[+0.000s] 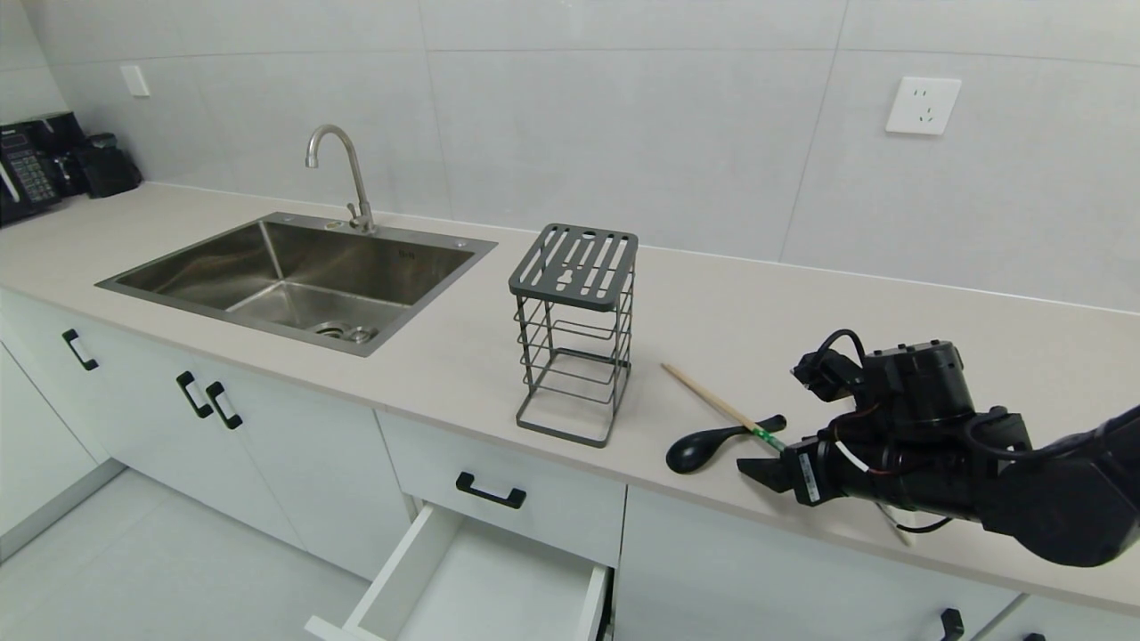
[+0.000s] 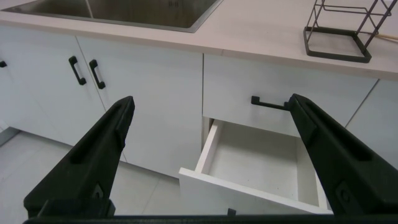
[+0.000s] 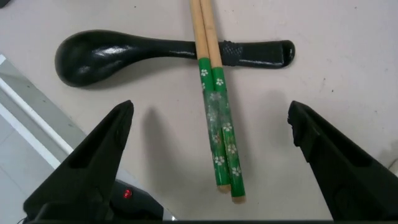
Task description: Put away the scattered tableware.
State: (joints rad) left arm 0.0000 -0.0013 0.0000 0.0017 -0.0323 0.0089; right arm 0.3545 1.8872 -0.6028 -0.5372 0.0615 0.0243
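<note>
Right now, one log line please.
right claw open over chopsticks | chopsticks crossing black spoon on counter | left claw open, facing open drawer

The chopsticks are pale tan wood with green ends dotted with small white flowers; the spoon is glossy black. At mid-frame the wire rack is dark grey, the bench pale beige.
</note>
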